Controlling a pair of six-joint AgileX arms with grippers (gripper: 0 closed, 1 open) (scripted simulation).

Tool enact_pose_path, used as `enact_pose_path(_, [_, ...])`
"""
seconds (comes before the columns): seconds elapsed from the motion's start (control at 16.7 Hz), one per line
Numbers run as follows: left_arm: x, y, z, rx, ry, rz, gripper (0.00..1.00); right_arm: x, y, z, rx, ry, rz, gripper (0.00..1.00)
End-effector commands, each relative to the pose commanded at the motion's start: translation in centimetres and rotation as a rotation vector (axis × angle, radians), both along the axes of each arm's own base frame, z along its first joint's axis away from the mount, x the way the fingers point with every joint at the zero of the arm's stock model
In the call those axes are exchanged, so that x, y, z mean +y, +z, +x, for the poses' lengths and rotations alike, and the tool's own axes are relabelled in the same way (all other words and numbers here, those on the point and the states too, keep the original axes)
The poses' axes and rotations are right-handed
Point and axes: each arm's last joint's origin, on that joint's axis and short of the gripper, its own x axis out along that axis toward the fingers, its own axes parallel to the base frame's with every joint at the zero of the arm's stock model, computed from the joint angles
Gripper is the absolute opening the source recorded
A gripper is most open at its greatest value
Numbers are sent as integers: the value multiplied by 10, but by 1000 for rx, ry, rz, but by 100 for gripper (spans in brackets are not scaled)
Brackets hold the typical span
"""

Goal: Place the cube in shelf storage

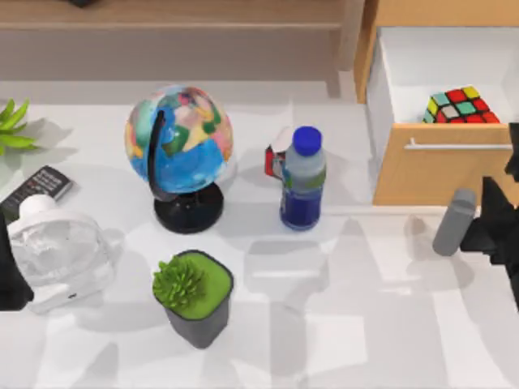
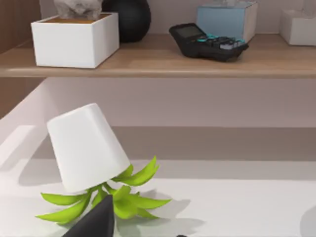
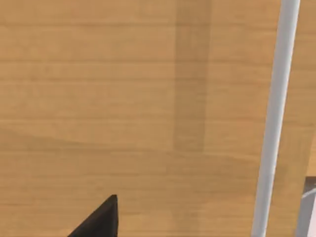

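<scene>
1. The cube (image 1: pixel 461 105) lies inside the open drawer (image 1: pixel 442 166) at the tabletop's (image 1: pixel 365 324) far right corner, resting against the inner side of the drawer front. The drawer stands pulled out, which leaves the cube reachable from above.
2. The shelf storage (image 1: pixel 170 26) runs along the far edge of the tabletop, left of the drawer. The cube is well apart from it; the transfer has not begun.
3. The right gripper (image 1: pixel 495 223) hangs at the right edge of the tabletop, just in front of the drawer front. Whether its claw is open or closed cannot be told; it holds nothing visible.
4. The right wrist view shows the wood drawer front and its silver bar handle (image 3: pixel 274 128) close up, so the gripper likely faces the handle; the top view gives only its outline.
5. The left arm is parked at the left edge of the tabletop.
6. The left wrist view shows the shelf board (image 2: pixel 163 61) already carrying a white box (image 2: pixel 74 42) and a calculator (image 2: pixel 210 42), detail the top view crops.
</scene>
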Motion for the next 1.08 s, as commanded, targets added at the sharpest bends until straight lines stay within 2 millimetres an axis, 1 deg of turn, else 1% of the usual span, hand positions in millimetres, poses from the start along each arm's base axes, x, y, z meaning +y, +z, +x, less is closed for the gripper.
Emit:
enact_pose_path(0.18, [0, 0, 0, 0, 0, 0, 100, 0, 0, -12, 1, -1, 0, 100])
enact_pose_path(0.36, [0, 0, 0, 0, 0, 0, 100, 0, 0, -12, 0, -1, 0, 100])
enact_pose_path(0.42, [0, 0, 0, 0, 0, 0, 100, -1, -11, -13, 57, -3, -20, 100])
enact_pose_path(0.48, [0, 0, 0, 0, 0, 0, 100, -1, -11, -13, 57, -3, -20, 100])
enact_pose_path(0.6, [0, 0, 0, 0, 0, 0, 100, 6, -6, -11, 39, 41, 10, 100])
enact_pose_path(0.72, [0, 0, 0, 0, 0, 0, 100, 22, 5, -8, 7, 135, 82, 100])
enact_pose_path(0.84, [0, 0, 0, 0, 0, 0, 100, 45, 22, -1, -25, 252, 186, 100])
enact_pose_path(0.96, [0, 0, 0, 0, 0, 0, 100, 68, 45, 12, -46, 362, 307, 100])
enact_pose_path(1.08, [0, 0, 0, 0, 0, 0, 100, 89, 77, 33, -50, 440, 434, 100])
